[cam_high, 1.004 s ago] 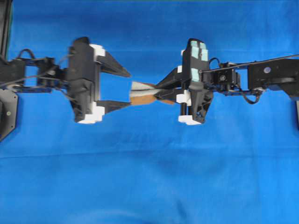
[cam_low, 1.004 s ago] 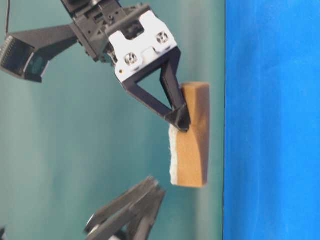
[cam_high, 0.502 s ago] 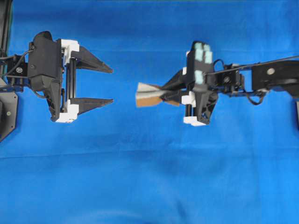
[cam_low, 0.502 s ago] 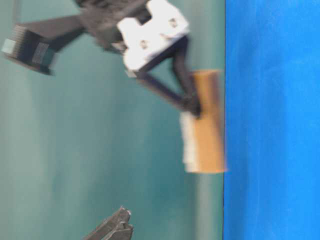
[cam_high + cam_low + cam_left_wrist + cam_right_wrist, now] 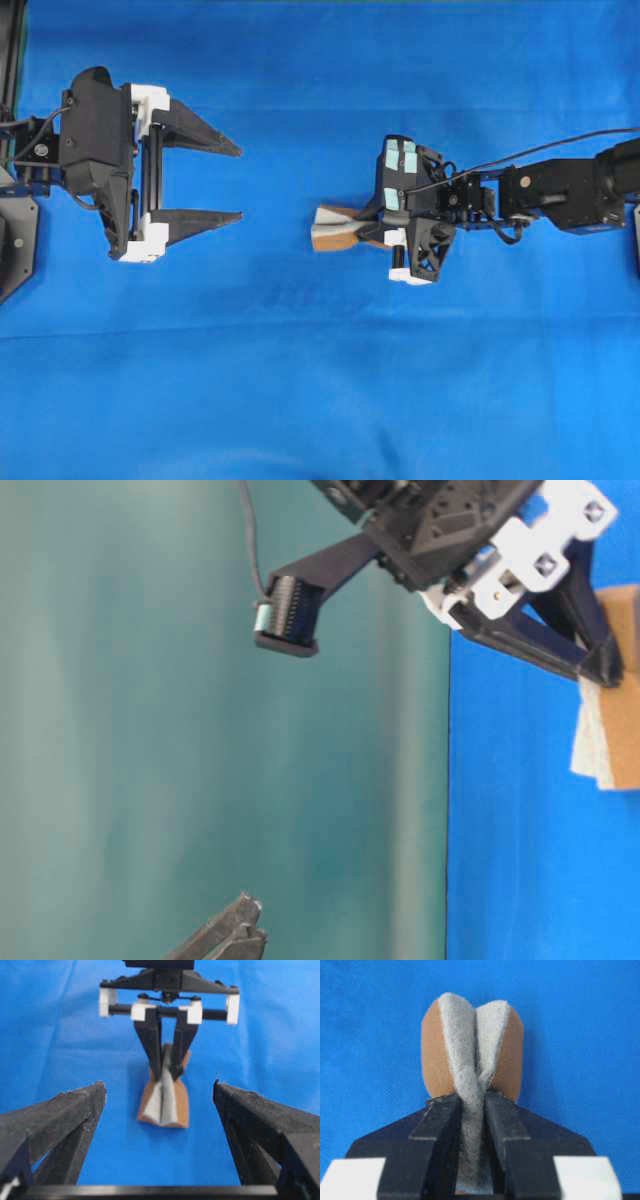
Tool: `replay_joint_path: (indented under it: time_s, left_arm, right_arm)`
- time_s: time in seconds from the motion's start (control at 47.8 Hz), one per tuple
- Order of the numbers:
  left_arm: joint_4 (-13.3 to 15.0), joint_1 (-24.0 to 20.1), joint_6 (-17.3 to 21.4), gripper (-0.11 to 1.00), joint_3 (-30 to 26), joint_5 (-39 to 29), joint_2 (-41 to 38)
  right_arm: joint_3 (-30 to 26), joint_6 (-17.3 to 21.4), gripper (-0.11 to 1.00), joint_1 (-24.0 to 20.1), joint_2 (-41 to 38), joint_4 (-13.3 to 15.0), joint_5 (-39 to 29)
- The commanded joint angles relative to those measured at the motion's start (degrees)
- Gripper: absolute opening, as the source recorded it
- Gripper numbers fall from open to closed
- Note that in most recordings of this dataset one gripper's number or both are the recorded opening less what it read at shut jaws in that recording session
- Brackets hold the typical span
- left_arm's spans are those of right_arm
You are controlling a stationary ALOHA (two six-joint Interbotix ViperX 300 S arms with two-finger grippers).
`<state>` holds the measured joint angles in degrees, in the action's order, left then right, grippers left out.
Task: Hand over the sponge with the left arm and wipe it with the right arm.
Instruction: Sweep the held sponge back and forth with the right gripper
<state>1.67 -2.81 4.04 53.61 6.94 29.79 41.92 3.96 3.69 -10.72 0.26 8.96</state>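
The sponge (image 5: 335,228) is pinched and folded, grey top inward and orange foam outward, with my right gripper (image 5: 352,222) shut on it. The right wrist view shows both fingers squeezing the sponge (image 5: 472,1050) across its middle, the right gripper (image 5: 471,1102) low over the blue cloth. I cannot tell whether the sponge (image 5: 612,742) touches the cloth. My left gripper (image 5: 238,182) stands wide open at the left, well apart from the sponge. From the left wrist view, the sponge (image 5: 165,1102) lies ahead between the spread fingers (image 5: 75,1115), nothing between them.
A blue cloth (image 5: 320,380) covers the whole table. A black arm mount (image 5: 15,250) sits at the left edge. In the table-level view a teal wall (image 5: 150,730) backs the scene, and the right arm's camera (image 5: 287,615) juts out.
The left gripper pulled back to the left, off the sponge, and then stayed still. The right gripper carried the sponge rightwards and down towards the cloth.
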Motion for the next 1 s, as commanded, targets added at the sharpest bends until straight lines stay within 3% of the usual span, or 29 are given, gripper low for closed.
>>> replay_joint_path:
  time_s: [0.0,0.209,0.753,0.983]
  left_arm:
    - [-0.09,0.09,-0.09,0.91,-0.62,0.35,0.18]
    - [-0.09,0.09,-0.09,0.91,-0.7,0.35,0.18]
    - [-0.09,0.09,0.09,0.91,-0.7,0.53,0.09]
    - [-0.09,0.09,0.0,0.91,-0.53,0.35,0.26]
  right_arm:
    - [-0.62,-0.09,0.21,0.18,0.09,-0.18,0.62]
    - [-0.53,-0.26,0.21,2.81,0.26,-0.09,0.62]
    - [-0.35,-4.39,0.21,17.23,1.23,1.93,2.9]
    - [-0.79,-5.19,0.21,17.67,1.23,1.85,3.08]
